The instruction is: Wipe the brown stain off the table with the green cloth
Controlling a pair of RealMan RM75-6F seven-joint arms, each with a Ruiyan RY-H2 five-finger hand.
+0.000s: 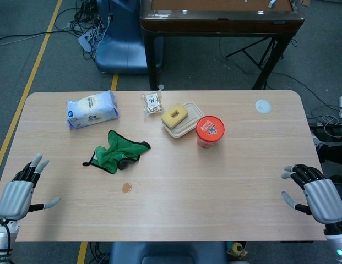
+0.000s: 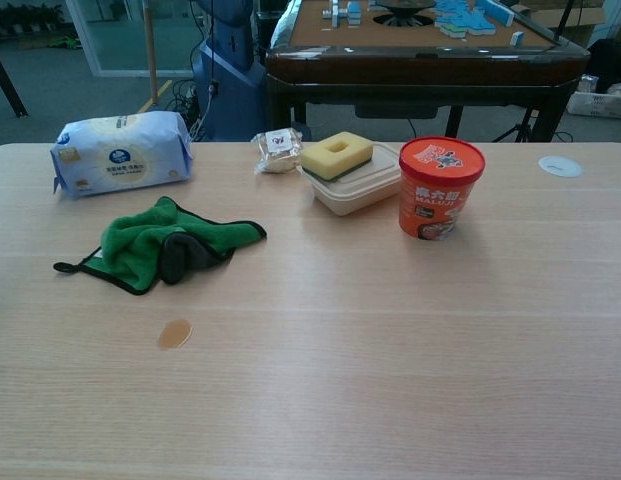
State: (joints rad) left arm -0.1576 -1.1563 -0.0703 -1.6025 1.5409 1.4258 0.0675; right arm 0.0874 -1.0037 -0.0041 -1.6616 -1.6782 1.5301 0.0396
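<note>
Start pose: left hand (image 1: pixel 16 198) and right hand (image 1: pixel 319 195) hovering empty, fingers apparently spread, at near table (image 1: pixel 226 187) corners; cloth (image 1: pixel 115 152) lying crumpled just behind stain (image 1: pixel 126 187), w/in left's reach.

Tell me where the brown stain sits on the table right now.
In the head view, the brown stain lies on the table's left half, just in front of the green cloth, nearer the left hand.
</note>
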